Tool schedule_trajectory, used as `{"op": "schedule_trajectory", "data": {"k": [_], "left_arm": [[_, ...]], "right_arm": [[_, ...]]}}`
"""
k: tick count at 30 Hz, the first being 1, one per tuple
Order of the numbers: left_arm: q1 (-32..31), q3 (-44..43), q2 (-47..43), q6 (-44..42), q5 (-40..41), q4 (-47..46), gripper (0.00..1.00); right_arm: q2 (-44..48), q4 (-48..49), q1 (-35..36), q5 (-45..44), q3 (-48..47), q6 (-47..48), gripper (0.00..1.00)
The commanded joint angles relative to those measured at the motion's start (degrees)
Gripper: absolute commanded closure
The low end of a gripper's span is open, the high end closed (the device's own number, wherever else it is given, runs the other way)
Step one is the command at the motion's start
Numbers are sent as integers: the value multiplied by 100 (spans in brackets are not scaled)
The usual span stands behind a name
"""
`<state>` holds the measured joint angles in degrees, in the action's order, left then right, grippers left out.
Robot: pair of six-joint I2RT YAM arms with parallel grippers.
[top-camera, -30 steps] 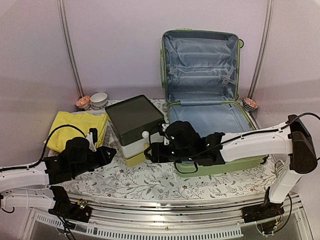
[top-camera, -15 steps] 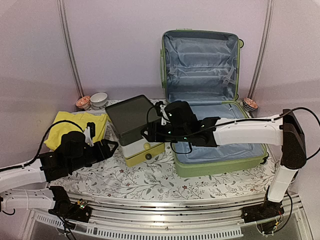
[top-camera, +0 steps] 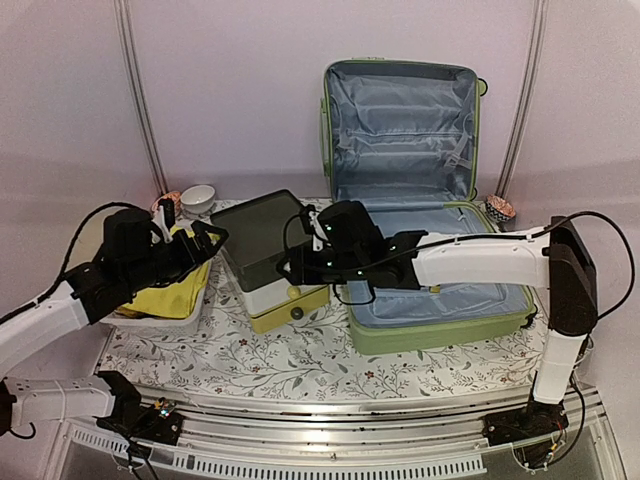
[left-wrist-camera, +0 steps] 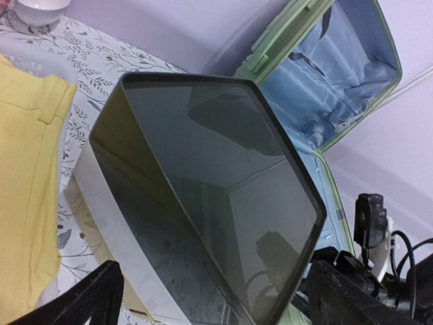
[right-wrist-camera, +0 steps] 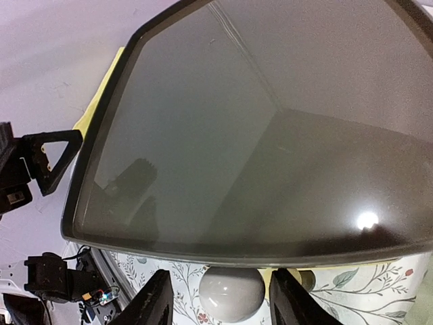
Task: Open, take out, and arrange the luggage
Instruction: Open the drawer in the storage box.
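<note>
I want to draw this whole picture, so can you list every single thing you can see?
luggage: one, light green with blue lining, back right, lid open.
drawer box: one, dark lid, white and yellow drawers, middle.
cloth: one, yellow, left, lying on the basket.
basket: one, white, left.
bowls: three, one white, two patterned; two back left, one back right by the luggage.
tablecloth: one, white with flowers, under everything.
left gripper: one, black, open, above the cloth.
right gripper: one, black, open, fingers either side of the box's white knob.
</note>
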<state>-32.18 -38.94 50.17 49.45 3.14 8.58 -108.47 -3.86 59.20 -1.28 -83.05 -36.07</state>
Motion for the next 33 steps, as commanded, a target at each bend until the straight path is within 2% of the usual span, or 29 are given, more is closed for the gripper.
{"op": "schedule_trajectory", "data": {"k": [1,5,8,22,33], "left_arm": [[560,-356,562,-326,-927,163,4],[790,-649,1104,-383,-1120,275,7],[855,-781,1372,-368,-1139,346,8],[881,-871,1900,-209,-985,211,10],[881,-932,1905,-258,-902,308,10]], "right_arm": [[-249,-78,-74,75,-322,65,54],[-227,-127,-80,111,-332,79,71],[-81,-124,-71,142,-208,71,79],[719,14,379,167,981,-364,80],[1169,26,613,237,1658,-762,77]]}}
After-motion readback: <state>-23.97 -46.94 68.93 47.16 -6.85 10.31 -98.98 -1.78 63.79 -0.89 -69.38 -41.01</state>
